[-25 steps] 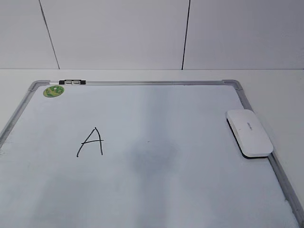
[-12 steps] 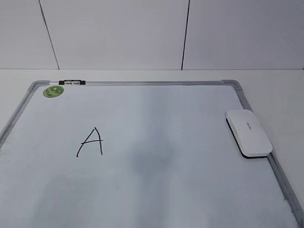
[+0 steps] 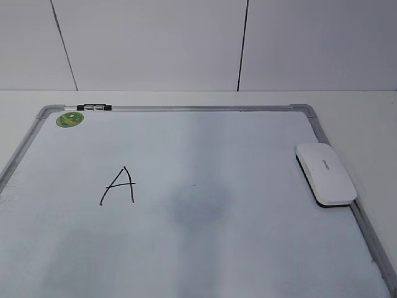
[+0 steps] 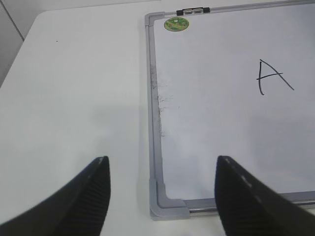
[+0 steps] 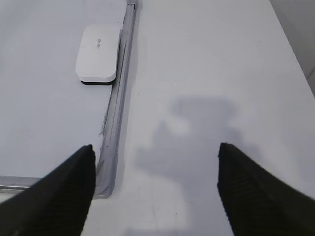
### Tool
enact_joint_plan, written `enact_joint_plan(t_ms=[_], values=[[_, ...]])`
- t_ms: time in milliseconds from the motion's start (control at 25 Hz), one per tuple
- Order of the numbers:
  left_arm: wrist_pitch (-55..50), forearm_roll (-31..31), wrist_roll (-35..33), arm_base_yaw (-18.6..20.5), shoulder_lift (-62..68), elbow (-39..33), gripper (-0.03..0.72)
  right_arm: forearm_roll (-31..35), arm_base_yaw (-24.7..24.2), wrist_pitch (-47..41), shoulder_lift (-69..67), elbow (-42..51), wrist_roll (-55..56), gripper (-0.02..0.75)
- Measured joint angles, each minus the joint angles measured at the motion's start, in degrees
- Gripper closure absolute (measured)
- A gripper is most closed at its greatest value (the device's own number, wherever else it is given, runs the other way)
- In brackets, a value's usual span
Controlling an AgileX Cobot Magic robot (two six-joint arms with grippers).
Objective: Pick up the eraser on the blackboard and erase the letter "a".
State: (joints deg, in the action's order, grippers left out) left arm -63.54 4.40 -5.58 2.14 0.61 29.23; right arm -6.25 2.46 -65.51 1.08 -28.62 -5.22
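The white eraser [image 3: 325, 174] lies flat at the right edge of the blackboard [image 3: 248, 143], partly over its silver frame; the right wrist view has the eraser [image 5: 98, 53] far ahead of my fingers. The letter "a" is in view: the only writing that shows is an angular capital "A" [image 3: 119, 185] left of the middle. My left gripper [image 4: 162, 160] hangs open and empty over the board's near left corner [image 4: 170, 209]. My right gripper [image 5: 155, 146] is open and empty over the table, just right of the board's near right corner [image 5: 104, 184]. Neither gripper appears in the exterior view.
A round green sticker [image 3: 69, 119] and a small metal clip [image 3: 94, 108] sit at the board's far left corner. A faint grey patch [image 3: 198, 202] shades the board's middle. The white table [image 5: 206, 73] stretches right of the board, with a wall [image 3: 186, 43] behind.
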Motion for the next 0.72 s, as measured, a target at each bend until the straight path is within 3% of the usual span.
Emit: enact_joint_plan(t_ms=[720], values=[[0.0, 0.0, 0.0, 0.0, 0.0, 0.0, 0.191, 0.0, 0.0, 0.0, 0.0, 0.0, 0.0, 0.146]])
